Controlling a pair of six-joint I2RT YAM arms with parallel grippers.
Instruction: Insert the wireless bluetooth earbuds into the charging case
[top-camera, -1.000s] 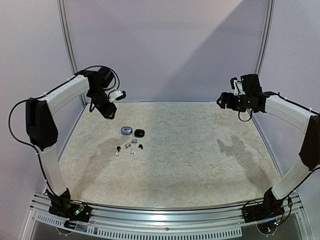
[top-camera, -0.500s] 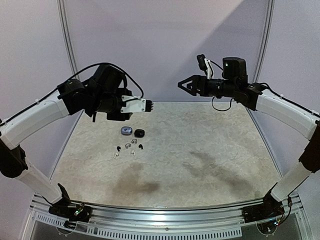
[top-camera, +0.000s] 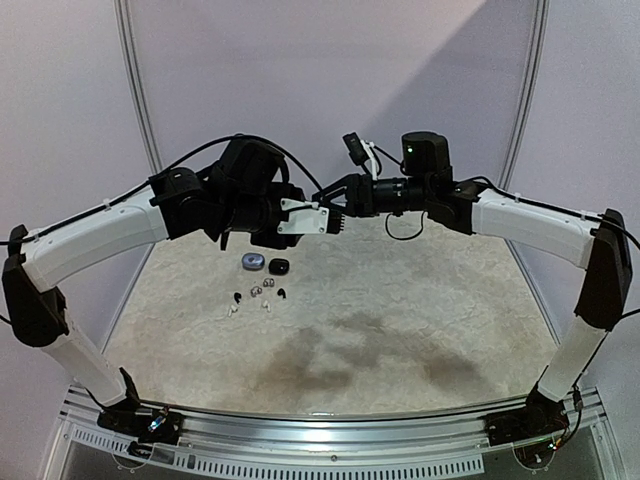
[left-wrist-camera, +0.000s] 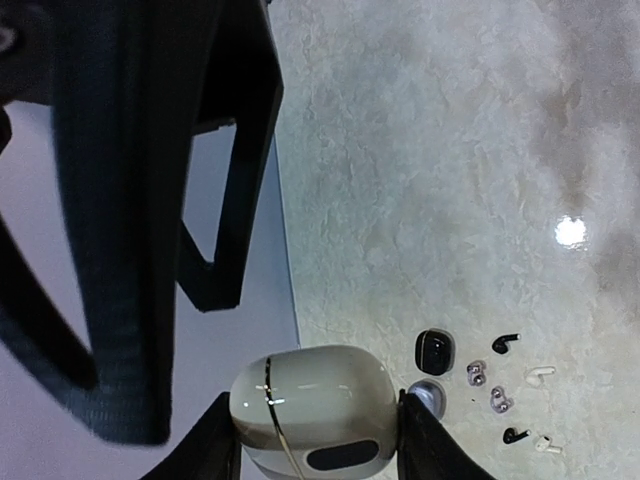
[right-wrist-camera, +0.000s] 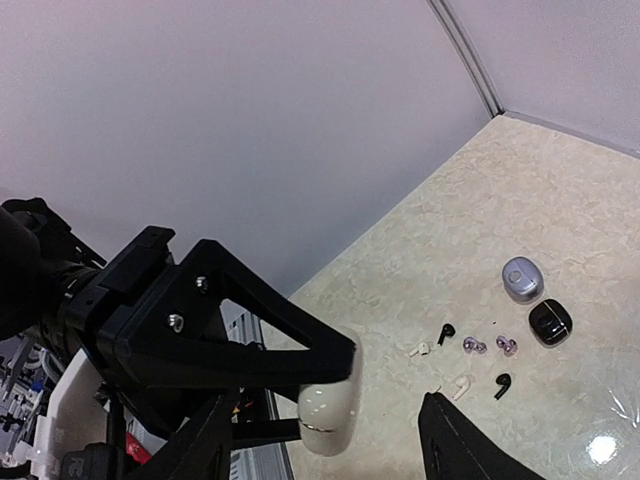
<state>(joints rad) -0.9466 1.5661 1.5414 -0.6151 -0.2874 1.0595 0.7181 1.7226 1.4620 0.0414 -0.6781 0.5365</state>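
**Held case sits between our right fingers, earbuds well below**

Nearest us on the table (top-camera: 420, 300), the six earbuds (right-wrist-camera: 472, 345) lie loose in a small cluster left of centre, and none is in a case. Just behind them rest a grey-blue case (right-wrist-camera: 521, 279) and a black case (right-wrist-camera: 550, 320), side by side and closed as far as we can tell.

Farther back and well above the table, our left gripper (left-wrist-camera: 317, 445) is clamped on a white charging case (left-wrist-camera: 315, 400), with a finger pressed to each side of it. Its lid seam shows and the lid appears shut. Our right gripper (right-wrist-camera: 326, 420) faces it with fingers apart, one on either side of the case and a gap showing on both.

From the right wrist, the case's long side runs up and down, across the line between those fingers. We judge they would meet its broad faces. The right gripper is the free one at the case. The earbuds lie down on the table, on our left arm's side.
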